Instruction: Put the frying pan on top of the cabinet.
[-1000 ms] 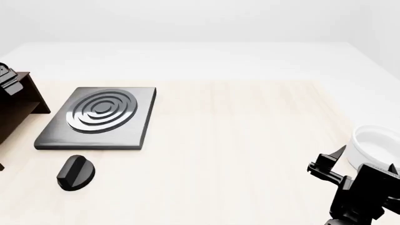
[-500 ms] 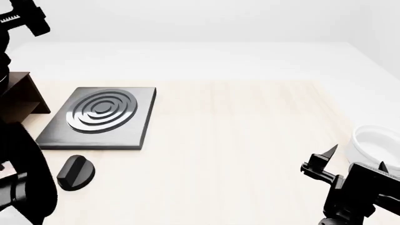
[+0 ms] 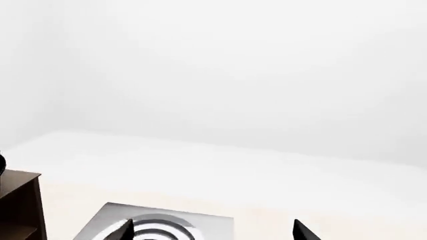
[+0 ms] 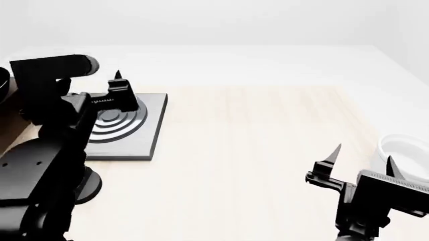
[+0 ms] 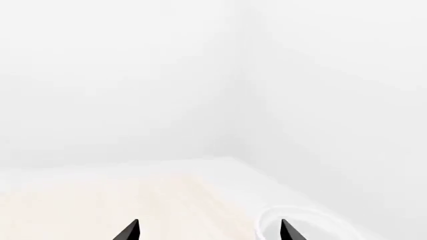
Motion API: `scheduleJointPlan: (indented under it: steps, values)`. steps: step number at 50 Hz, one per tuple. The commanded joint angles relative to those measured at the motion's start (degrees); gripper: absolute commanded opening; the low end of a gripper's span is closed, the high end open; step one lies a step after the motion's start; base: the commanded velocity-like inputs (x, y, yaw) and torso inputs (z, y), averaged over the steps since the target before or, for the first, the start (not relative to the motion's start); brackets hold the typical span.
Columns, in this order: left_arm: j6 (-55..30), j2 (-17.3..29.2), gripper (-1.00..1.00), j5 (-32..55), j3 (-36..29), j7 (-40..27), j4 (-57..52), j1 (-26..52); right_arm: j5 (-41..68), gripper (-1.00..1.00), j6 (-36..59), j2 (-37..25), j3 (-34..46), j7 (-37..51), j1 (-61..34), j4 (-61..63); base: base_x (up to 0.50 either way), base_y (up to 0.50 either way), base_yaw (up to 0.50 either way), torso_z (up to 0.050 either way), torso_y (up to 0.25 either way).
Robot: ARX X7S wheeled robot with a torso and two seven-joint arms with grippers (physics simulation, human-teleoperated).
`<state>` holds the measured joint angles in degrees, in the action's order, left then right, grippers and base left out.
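Note:
The frying pan is almost wholly out of view; only a black rounded edge (image 4: 3,80) shows at the far left above the cabinet, and I cannot tell for sure that it is the pan. The dark brown cabinet (image 3: 20,205) shows as a corner in the left wrist view and a sliver (image 4: 8,113) beside my left arm. My left gripper (image 4: 115,90) is open and empty, raised over the stove plate; it also shows in the left wrist view (image 3: 213,232). My right gripper (image 4: 362,155) is open and empty at the front right; it also shows in the right wrist view (image 5: 208,230).
A flat grey stove plate (image 4: 148,125) with concentric rings lies right of the cabinet, also in the left wrist view (image 3: 207,224). A black knob (image 4: 92,183) lies in front of it. A white bowl (image 4: 402,148) sits at the right edge, next to my right gripper.
My left arm has swung in from the far left and now stands over the stove plate, hiding most of the cabinet. My right gripper has risen and moved a little left.

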<state>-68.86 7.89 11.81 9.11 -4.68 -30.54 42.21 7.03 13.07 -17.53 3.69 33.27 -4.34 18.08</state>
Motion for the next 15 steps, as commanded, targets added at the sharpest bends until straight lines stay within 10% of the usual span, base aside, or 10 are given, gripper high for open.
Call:
scheduleJointPlan:
  steps: [1, 15]
  values:
    - [7.4, -2.5, 1.0, 2.1, -4.0, 2.7, -9.0, -13.8, 0.1, 1.0, -0.6, -2.4, 5.2, -5.2, -0.2, 8.0, 0.0, 0.0, 0.0, 0.0, 0.0]
    - [12.6, -1.4, 1.0, 0.5, -12.1, 2.2, -9.6, -17.5, 0.5, 1.0, 2.6, -4.0, 8.5, -8.0, -2.1, 14.4, 0.0, 0.0, 0.0, 0.0, 0.0]
